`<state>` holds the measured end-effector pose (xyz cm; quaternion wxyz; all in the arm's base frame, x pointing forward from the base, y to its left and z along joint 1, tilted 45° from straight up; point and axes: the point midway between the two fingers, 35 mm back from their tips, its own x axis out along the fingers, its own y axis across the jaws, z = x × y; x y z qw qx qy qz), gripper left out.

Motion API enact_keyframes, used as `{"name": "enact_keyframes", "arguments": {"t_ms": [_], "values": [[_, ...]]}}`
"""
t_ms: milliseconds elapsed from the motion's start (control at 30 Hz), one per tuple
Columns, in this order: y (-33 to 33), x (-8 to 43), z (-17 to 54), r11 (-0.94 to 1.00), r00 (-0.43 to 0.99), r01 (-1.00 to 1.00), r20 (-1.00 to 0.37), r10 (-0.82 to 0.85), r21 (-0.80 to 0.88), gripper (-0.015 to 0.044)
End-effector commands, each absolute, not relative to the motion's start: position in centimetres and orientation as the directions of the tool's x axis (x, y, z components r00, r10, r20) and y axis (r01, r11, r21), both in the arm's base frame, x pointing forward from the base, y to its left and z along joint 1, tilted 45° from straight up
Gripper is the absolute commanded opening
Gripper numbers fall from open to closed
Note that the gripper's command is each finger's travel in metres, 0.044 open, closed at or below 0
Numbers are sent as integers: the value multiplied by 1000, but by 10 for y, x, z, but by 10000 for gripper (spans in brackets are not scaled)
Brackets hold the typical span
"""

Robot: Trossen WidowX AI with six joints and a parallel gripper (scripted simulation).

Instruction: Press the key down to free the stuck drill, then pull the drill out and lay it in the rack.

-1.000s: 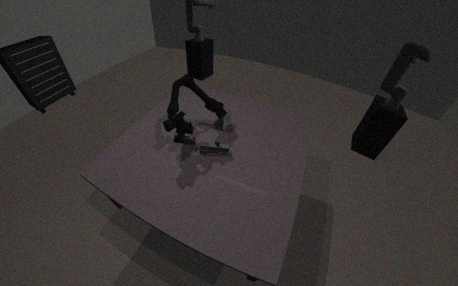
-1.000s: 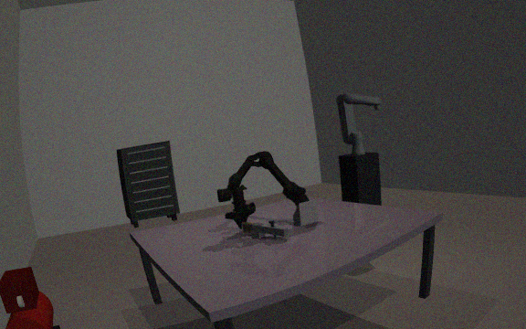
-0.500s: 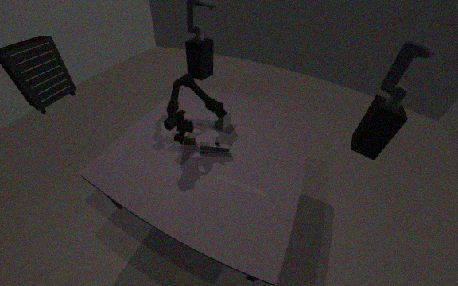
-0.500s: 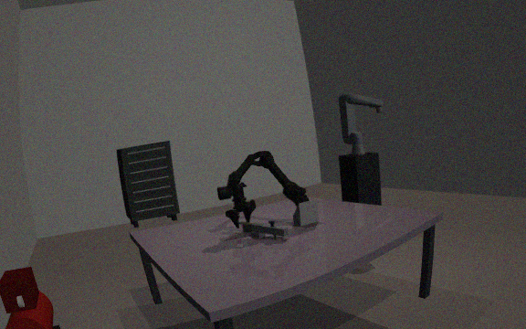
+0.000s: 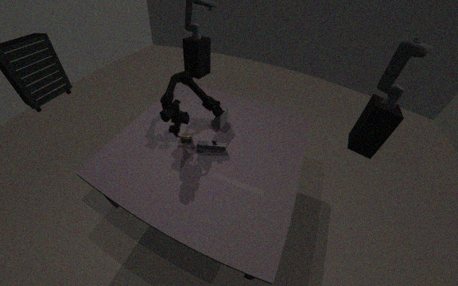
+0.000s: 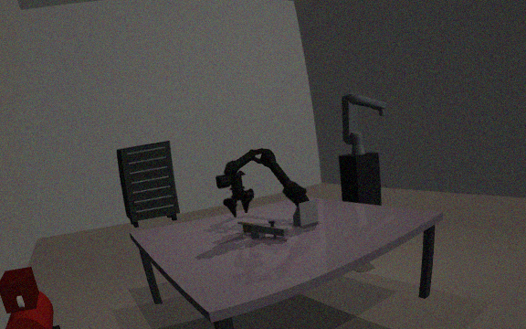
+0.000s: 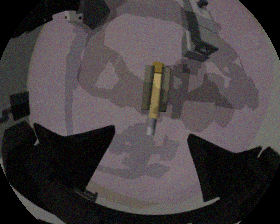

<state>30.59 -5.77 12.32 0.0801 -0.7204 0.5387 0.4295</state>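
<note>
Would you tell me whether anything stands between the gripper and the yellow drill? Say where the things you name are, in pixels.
Nothing visible does: the wide-open gripper [image 5: 177, 134] [image 6: 240, 214] [image 7: 152, 133] hangs above the drill [image 5: 187, 137] [image 6: 240, 222] [image 7: 155, 95], whose top is uncovered; the rack [image 5: 187, 141] [image 6: 246, 229] [image 7: 147, 92] only flanks its sides.

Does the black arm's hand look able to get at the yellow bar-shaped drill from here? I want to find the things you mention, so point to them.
Probably yes: the hand [image 5: 176, 133] [image 6: 240, 214] [image 7: 152, 133] is open above the drill [image 5: 187, 137] [image 6: 247, 223] [image 7: 155, 95], whose top looks uncovered. The grey rack walls [image 7: 147, 90] flanking it might limit a low grip.
</note>
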Motion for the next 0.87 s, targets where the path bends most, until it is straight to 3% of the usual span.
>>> {"name": "enact_keyframes", "arguments": {"t_ms": [0,433,833], "values": [[-56,307,122,-409,52,-846,-710,-702,342,440],[135,344,23,-405,-2,-906,-958,-287,123,440],[301,288,-55,-301,-261,-923,-965,33,239,440]]}}
